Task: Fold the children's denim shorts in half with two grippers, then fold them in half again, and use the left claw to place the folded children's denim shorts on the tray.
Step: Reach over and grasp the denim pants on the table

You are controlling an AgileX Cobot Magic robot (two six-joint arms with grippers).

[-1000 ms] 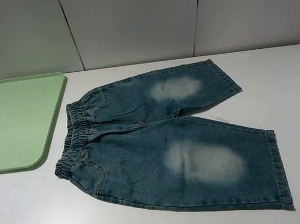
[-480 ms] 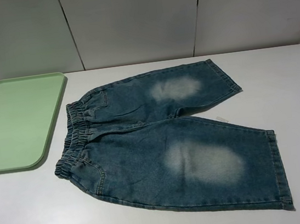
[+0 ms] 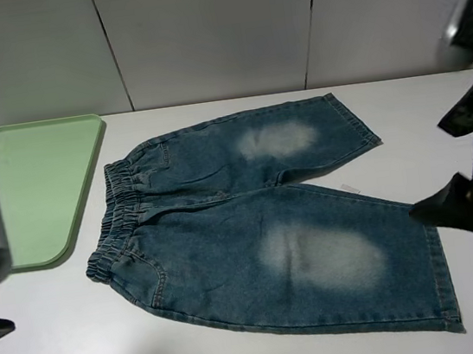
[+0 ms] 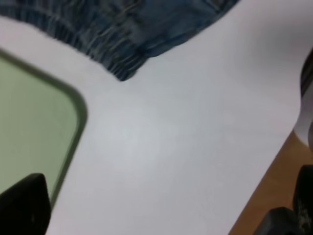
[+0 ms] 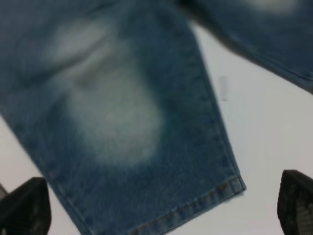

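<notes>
White table (image 3: 57, 340) carries flat denim shorts (image 3: 252, 227) beside green tray (image 3: 42, 189)

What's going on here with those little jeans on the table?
A pair of small dark blue denim shorts with pale bleached patches lies spread flat and unfolded on the white table. The robot's left pincer hovers open near the waistband corner. Its right pincer hovers open above a leg hem. Neither appears to grip the cloth yet. The pale green plastic tray sits beside the waistband, without the shorts on it.
</notes>
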